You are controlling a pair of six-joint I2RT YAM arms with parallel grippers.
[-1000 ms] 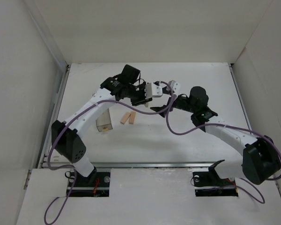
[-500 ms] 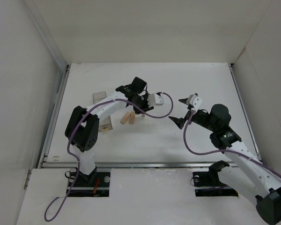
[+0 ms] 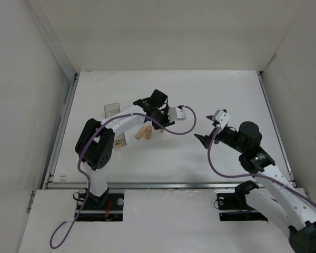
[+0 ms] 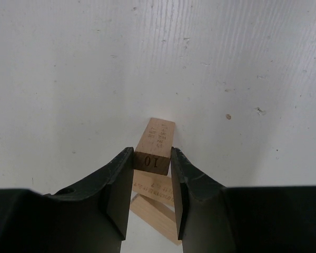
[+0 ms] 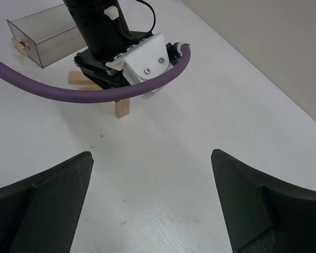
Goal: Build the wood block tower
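My left gripper is shut on a light-tan wooden block with "10" printed on its end. The right wrist view shows this block standing upright on the table beneath the left gripper. Two more wooden blocks lie flat side by side just left of it; in the left wrist view they show below the held block. My right gripper is open and empty, well to the right of the blocks, with its fingertips wide apart.
A clear plastic box stands left of the blocks, partly behind the left arm. Its far end shows beyond the arm. A purple cable loops off the left wrist. White walls enclose the table.
The two grippers were together over the middle; the right arm has drawn back to the right. The left gripper has come down with the block beside the two lying blocks.
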